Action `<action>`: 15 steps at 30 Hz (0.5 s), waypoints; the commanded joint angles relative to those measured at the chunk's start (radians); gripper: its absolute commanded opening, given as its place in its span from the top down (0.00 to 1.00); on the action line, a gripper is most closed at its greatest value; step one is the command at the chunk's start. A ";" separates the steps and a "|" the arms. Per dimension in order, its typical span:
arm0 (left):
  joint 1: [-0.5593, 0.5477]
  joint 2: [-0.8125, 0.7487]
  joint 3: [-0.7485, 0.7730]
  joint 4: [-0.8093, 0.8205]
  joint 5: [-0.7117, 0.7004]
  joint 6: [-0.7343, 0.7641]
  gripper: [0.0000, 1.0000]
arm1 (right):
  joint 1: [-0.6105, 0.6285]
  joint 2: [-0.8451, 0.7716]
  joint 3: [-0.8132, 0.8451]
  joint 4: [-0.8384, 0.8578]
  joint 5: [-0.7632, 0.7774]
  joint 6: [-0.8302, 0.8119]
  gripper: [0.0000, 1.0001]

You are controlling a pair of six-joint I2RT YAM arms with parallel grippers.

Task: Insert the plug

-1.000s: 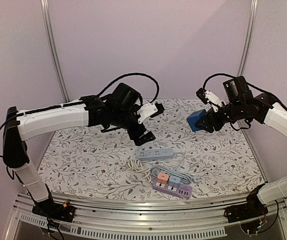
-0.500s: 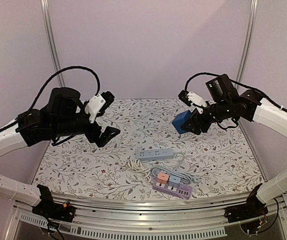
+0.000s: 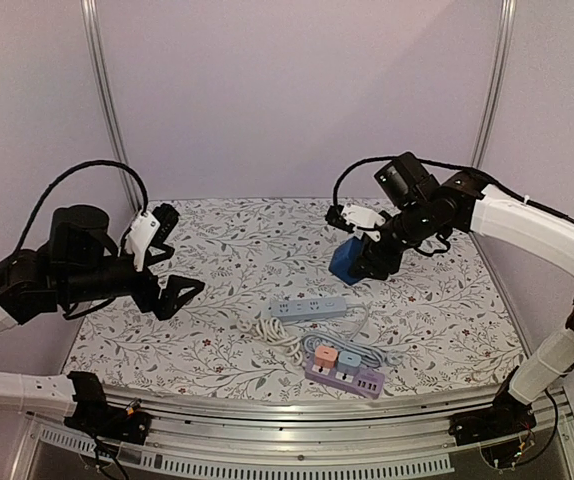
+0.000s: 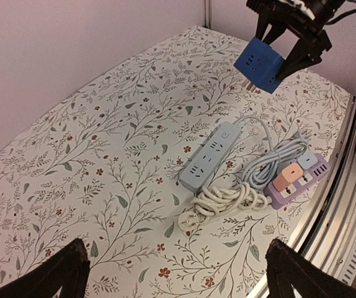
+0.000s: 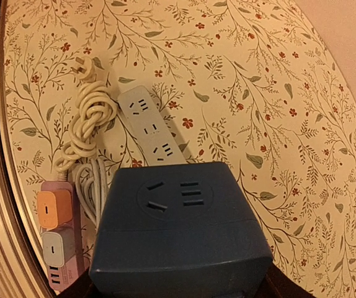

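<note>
My right gripper [image 3: 364,260] is shut on a blue cube plug adapter [image 3: 344,259], held above the table just behind the grey-blue power strip [image 3: 310,307]. In the right wrist view the cube [image 5: 181,230] fills the lower half, its socket face turned to the camera, with the strip [image 5: 152,129] beyond it. My left gripper [image 3: 172,262] hangs open and empty over the table's left side, far from both. From the left wrist the cube [image 4: 260,64], the strip [image 4: 210,162] and my wide-open gripper [image 4: 181,276] all show.
A coiled white cord [image 4: 231,200] with its plug end [image 4: 188,221] lies against the strip's near side. A purple power strip [image 3: 345,372] carrying a pink and a light-blue adapter sits near the front rail [image 3: 297,415]. Walls close the back and sides.
My left arm has swung away from the middle to the left side, still open. My right arm has carried the blue cube leftward and lower, toward the grey-blue strip.
</note>
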 commanded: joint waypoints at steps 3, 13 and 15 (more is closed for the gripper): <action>0.008 -0.083 -0.055 -0.084 0.036 -0.027 0.01 | 0.007 0.086 0.056 -0.057 0.039 -0.155 1.00; 0.008 -0.110 -0.112 -0.091 0.028 0.009 0.00 | 0.007 0.233 0.167 -0.091 0.011 -0.298 1.00; 0.007 -0.107 -0.114 -0.086 0.049 0.030 0.00 | 0.007 0.261 0.195 -0.102 0.009 -0.320 1.00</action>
